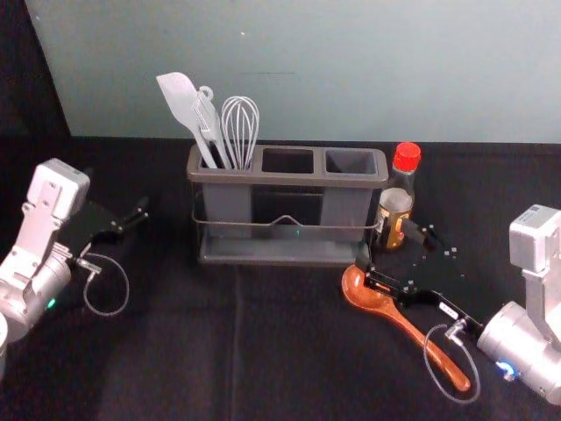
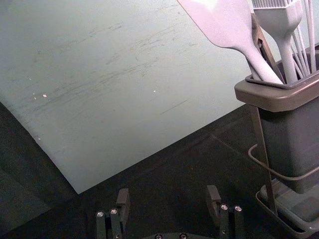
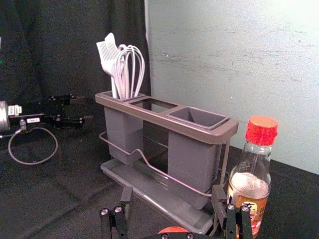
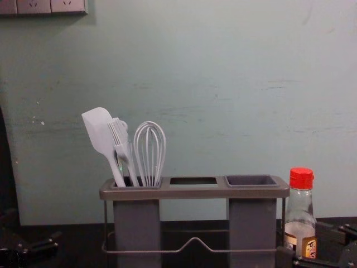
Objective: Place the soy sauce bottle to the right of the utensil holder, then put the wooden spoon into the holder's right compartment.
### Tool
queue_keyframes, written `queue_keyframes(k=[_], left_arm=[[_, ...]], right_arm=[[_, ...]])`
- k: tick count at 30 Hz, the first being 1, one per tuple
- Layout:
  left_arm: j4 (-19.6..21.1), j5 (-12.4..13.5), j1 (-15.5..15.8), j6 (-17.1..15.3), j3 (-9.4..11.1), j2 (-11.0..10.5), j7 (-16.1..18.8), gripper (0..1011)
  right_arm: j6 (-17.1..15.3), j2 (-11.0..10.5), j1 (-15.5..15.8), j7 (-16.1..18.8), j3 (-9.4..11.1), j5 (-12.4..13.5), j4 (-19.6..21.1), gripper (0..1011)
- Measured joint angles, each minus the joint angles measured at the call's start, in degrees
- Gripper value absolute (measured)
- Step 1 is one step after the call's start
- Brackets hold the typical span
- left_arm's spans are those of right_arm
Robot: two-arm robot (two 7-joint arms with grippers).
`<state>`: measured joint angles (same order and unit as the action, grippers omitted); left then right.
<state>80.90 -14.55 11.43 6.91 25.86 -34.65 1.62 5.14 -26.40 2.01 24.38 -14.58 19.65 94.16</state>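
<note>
- Orange-brown and glossy, the wooden spoon (image 1: 412,331) lies on the black-covered table (image 1: 175,368), outside the holder. Its bowl sits in front of the holder's right end, and its handle slants toward the near right.
- Red-capped, the soy sauce bottle (image 1: 395,202) stands upright just beside the right end of the utensil holder (image 1: 289,179).
- The right gripper (image 1: 385,245) reaches in low near the bottle, above the spoon. Its fingers (image 3: 126,200) are spread, with nothing held between them. In the right wrist view, one finger is very near the bottle; I cannot tell whether they touch.
- Part of the reddish spoon bowl shows low in the right wrist view, between the fingers.
- The left gripper (image 1: 121,195) hangs parked over the table, well apart from the holder's left side. Its fingers (image 2: 122,201) are spread too, gripping nothing.
- White spatula (image 1: 180,101), brush (image 1: 209,123) and whisk (image 1: 240,127) all lean in the left compartment (image 1: 228,203).
- The right compartment (image 1: 346,206) is a grey cup, open at the top, at the bottle's end of the frame.
- Beneath the compartments runs a dark base tray (image 1: 280,252).
- Behind everything rises a pale grey-green wall (image 1: 307,88), with sockets (image 4: 33,5) high on the left in the chest view.
</note>
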Motion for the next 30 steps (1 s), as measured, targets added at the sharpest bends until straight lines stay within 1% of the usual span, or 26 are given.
queue_keyframes(k=[5,9,10,11,12,15,16,19,20,21,22,25,26,28,29,30], left_arm=[[0.0,0.0,0.0,0.0,0.0,0.0,0.0,1005],[0.0,0.0,0.0,0.0,0.0,0.0,0.0,1005],[0.0,0.0,0.0,0.0,0.0,0.0,0.0,1005],[0.0,0.0,0.0,0.0,0.0,0.0,0.0,1005],[0.0,0.0,0.0,0.0,0.0,0.0,0.0,1005],[0.0,0.0,0.0,0.0,0.0,0.0,0.0,1005],[0.0,0.0,0.0,0.0,0.0,0.0,0.0,1005],[0.0,0.0,0.0,0.0,0.0,0.0,0.0,1005],[0.0,0.0,0.0,0.0,0.0,0.0,0.0,1005],[0.0,0.0,0.0,0.0,0.0,0.0,0.0,1005],[0.0,0.0,0.0,0.0,0.0,0.0,0.0,1005],[0.0,0.0,0.0,0.0,0.0,0.0,0.0,1005],[0.0,0.0,0.0,0.0,0.0,0.0,0.0,1005],[0.0,0.0,0.0,0.0,0.0,0.0,0.0,1005],[0.0,0.0,0.0,0.0,0.0,0.0,0.0,1005],[0.0,0.0,0.0,0.0,0.0,0.0,0.0,1005]], right_arm=[[-0.1,0.0,0.0,0.0,0.0,0.0,0.0,1002],[-2.5,-0.8,0.0,-0.8,-0.5,-1.4,1.2,1002],[-4.5,-1.3,0.0,-1.3,-0.7,-1.9,2.1,1002],[-5.9,-1.5,0.0,-1.5,-0.8,-2.1,2.6,1003],[-9.0,-2.1,-0.1,-1.8,-1.1,-2.3,3.7,1002],[-14.2,-2.9,-0.5,-2.4,-1.5,-2.4,5.3,1002],[-17.7,-3.4,-0.8,-3.1,-1.8,-2.8,6.5,1002],[-23.3,-3.9,-1.3,-4.5,-2.4,-3.5,8.1,1002],[-26.8,-4.0,-1.7,-5.3,-2.7,-3.9,9.0,1002],[-28.8,-4.1,-2.0,-5.6,-2.8,-4.1,9.5,1003],[-32.5,-4.0,-2.5,-6.2,-3.0,-4.4,10.2,1003],[-37.3,-3.8,-3.6,-6.5,-3.3,-4.4,10.8,1002],[-39.9,-3.5,-4.3,-6.5,-3.4,-4.4,10.9,1002],[-41.8,-3.2,-5.0,-6.5,-3.6,-4.5,10.9,1002],[-43.3,-2.8,-5.8,-6.5,-3.8,-4.8,10.7,1002],[-43.8,-2.6,-6.1,-6.5,-4.0,-4.9,10.6,1003]])
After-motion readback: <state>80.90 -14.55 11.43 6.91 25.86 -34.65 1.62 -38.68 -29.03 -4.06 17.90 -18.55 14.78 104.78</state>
